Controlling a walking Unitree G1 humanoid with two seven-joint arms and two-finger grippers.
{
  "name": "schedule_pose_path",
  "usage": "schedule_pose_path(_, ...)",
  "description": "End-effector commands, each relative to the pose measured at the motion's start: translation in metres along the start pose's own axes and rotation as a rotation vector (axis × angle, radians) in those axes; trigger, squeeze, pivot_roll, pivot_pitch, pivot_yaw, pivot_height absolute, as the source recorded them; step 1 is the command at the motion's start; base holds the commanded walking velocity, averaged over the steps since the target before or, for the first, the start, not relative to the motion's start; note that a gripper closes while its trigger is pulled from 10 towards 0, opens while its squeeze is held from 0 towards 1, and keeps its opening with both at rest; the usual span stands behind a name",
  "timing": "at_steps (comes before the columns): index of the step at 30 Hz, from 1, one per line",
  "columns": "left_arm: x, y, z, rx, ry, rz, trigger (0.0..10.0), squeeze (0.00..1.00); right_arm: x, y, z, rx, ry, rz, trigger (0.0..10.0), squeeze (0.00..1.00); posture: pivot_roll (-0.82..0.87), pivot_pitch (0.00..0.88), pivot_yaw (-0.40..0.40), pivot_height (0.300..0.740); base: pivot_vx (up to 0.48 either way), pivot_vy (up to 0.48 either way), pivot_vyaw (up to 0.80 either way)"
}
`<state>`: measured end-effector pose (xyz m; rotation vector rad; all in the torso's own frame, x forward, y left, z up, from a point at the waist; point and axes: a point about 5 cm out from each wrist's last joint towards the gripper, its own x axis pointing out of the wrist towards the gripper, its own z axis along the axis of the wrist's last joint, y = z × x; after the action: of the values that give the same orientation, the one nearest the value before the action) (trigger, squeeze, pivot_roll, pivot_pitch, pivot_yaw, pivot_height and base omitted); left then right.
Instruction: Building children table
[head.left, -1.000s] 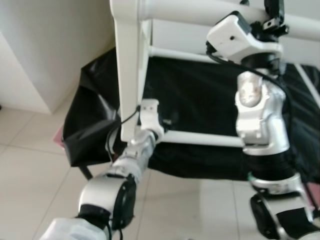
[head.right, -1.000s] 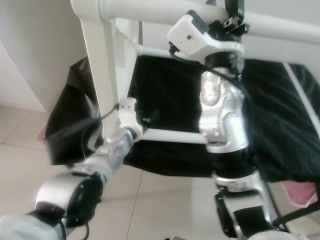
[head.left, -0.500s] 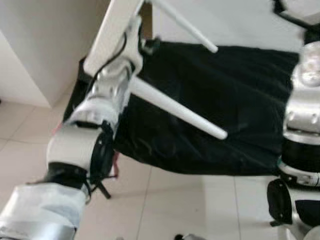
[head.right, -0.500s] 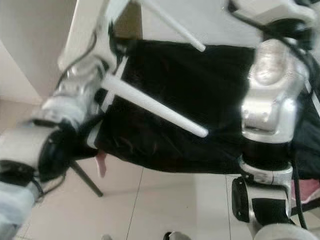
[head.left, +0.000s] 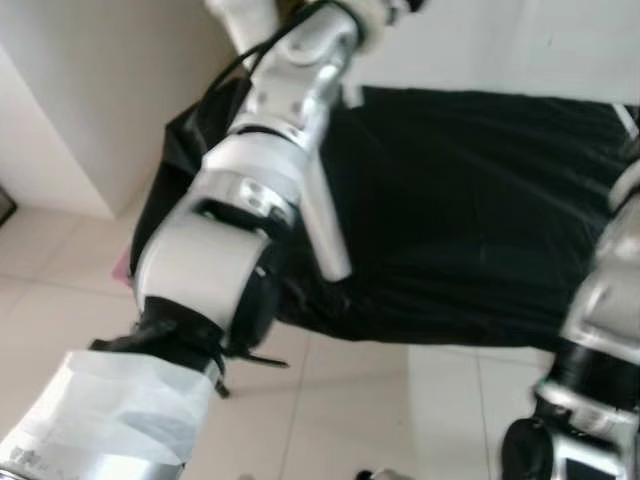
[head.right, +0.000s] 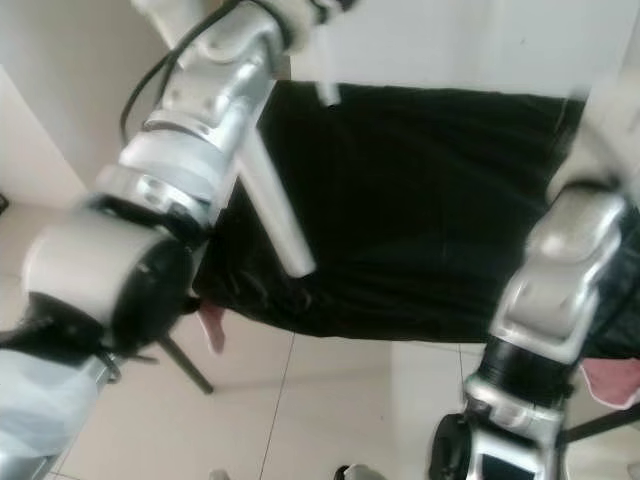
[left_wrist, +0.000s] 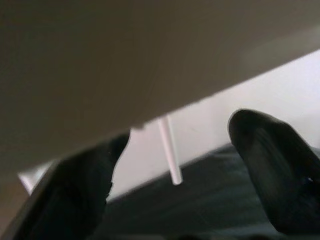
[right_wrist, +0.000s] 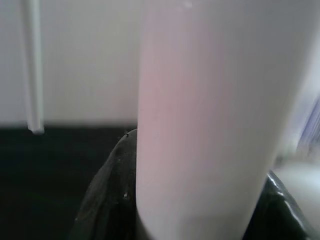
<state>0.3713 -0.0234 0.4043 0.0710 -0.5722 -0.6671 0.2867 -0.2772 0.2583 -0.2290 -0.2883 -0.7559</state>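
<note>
The white children's table frame is lifted above the head views; two white rods (head.left: 325, 225) of it hang down behind my raised left arm (head.left: 270, 130). In the left wrist view my left gripper (left_wrist: 180, 132) is open, a flat pale panel (left_wrist: 125, 60) of the frame lies close over its fingers (left_wrist: 270, 170), and a thin rod (left_wrist: 170, 155) shows through the gap. My right gripper (right_wrist: 195, 200) is shut on a thick white round bar (right_wrist: 200, 100), with another thin rod (right_wrist: 32, 65) beyond it. My right arm (head.right: 560, 270) is at the right edge.
Below the arms stands a low table draped in black cloth (head.left: 480, 200). A pale wall or cabinet (head.left: 70, 100) stands on the left above a tiled floor (head.left: 60, 290). Pink cloth (head.right: 213, 325) hangs at the drape's left corner, and more (head.right: 610, 380) at the right.
The left arm has swung upward and the right one downward, and the white frame has tilted with them. Its leg and crossbars have left the head views; two rod ends still hang there.
</note>
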Motion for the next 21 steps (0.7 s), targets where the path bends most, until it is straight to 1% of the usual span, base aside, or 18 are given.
schedule_pose_path(1,0.003,0.004,0.04,0.02,-0.16,-0.011,10.0,0.0,0.001,-0.012,-0.026,-0.091,0.109,-0.046,0.0,0.0,-0.03,0.069,0.049,0.74,0.0,0.0,0.0)
schedule_pose_path(2,0.003,0.0,0.038,0.017,-0.159,-0.024,10.0,0.0,0.0,-0.012,-0.027,-0.071,0.112,-0.046,3.0,0.0,-0.03,0.069,0.049,0.74,0.0,0.0,0.0)
schedule_pose_path(3,0.002,-0.007,0.034,0.013,-0.153,-0.054,10.0,0.0,-0.001,-0.011,-0.029,-0.064,0.116,-0.05,8.3,0.0,-0.03,0.073,0.053,0.74,0.0,0.0,0.0)
schedule_pose_path(4,0.001,-0.013,0.031,0.018,-0.149,-0.081,10.0,0.0,-0.002,-0.011,-0.031,-0.049,0.122,-0.052,10.0,0.0,-0.03,0.073,0.056,0.74,0.0,0.0,0.0)
schedule_pose_path(5,0.001,-0.013,0.031,0.018,-0.149,-0.081,10.0,0.0,-0.002,-0.011,-0.031,-0.049,0.122,-0.052,10.0,0.0,-0.03,0.073,0.056,0.74,0.0,0.0,0.0)
schedule_pose_path(6,0.0,-0.019,0.027,0.02,-0.145,-0.108,10.0,0.0,-0.002,-0.011,-0.032,-0.035,0.122,-0.054,10.0,0.0,-0.02,0.072,0.058,0.74,0.0,0.0,0.0)
schedule_pose_path(7,0.0,-0.019,0.027,0.02,-0.145,-0.108,10.0,0.0,-0.002,-0.011,-0.032,-0.035,0.122,-0.054,10.0,0.0,-0.02,0.072,0.058,0.74,0.0,0.0,0.0)
schedule_pose_path(8,-0.002,-0.025,0.021,0.014,-0.136,-0.141,10.0,0.0,-0.003,-0.009,-0.032,-0.03,0.119,-0.051,10.0,0.0,-0.02,0.075,0.059,0.74,0.0,0.0,0.0)
schedule_pose_path(9,-0.002,-0.025,0.021,0.014,-0.136,-0.141,10.0,0.0,-0.003,-0.009,-0.032,-0.03,0.119,-0.051,10.0,0.0,-0.02,0.075,0.059,0.74,0.0,0.0,0.0)
schedule_pose_path(11,-0.013,-0.038,0.002,-0.028,-0.093,-0.238,10.0,0.0,-0.004,-0.006,-0.031,-0.009,0.102,-0.044,10.0,0.0,-0.02,0.076,0.055,0.74,0.0,0.0,0.0)
schedule_pose_path(13,-0.015,-0.041,-0.001,-0.036,-0.086,-0.255,10.0,0.0,-0.004,-0.006,-0.031,-0.004,0.099,-0.045,10.0,0.0,-0.02,0.076,0.055,0.74,0.0,0.0,0.0)
schedule_pose_path(14,-0.019,-0.044,-0.005,-0.05,-0.075,-0.282,10.0,0.0,-0.004,-0.006,-0.032,0.004,0.096,-0.045,10.0,0.0,-0.02,0.075,0.053,0.74,0.0,0.0,0.0)
schedule_pose_path(15,-0.024,-0.047,-0.007,-0.069,-0.076,-0.309,10.0,1.0,-0.005,-0.006,-0.033,0.012,0.093,-0.045,10.0,1.0,-0.01,0.076,0.048,0.74,0.0,0.0,0.0)
schedule_pose_path(16,-0.024,-0.047,-0.007,-0.069,-0.076,-0.309,10.0,1.0,-0.005,-0.006,-0.033,0.012,0.093,-0.045,10.0,1.0,-0.01,0.076,0.048,0.74,0.0,0.0,0.0)
schedule_pose_path(17,-0.034,-0.054,-0.011,-0.118,-0.088,-0.365,10.0,1.0,-0.01,-0.003,-0.034,0.042,0.08,-0.037,10.0,1.0,-0.01,0.074,0.042,0.74,0.0,0.0,0.0)
schedule_pose_path(18,-0.034,-0.054,-0.011,-0.118,-0.088,-0.365,10.0,1.0,-0.01,-0.003,-0.034,0.042,0.08,-0.037,10.0,1.0,-0.01,0.074,0.042,0.74,0.0,0.0,0.0)
schedule_pose_path(21,-0.048,-0.06,-0.017,-0.142,-0.089,-0.432,10.0,1.0,-0.016,0.002,-0.033,0.082,0.048,-0.015,10.0,1.0,0.0,0.073,0.038,0.74,0.0,0.0,0.0)
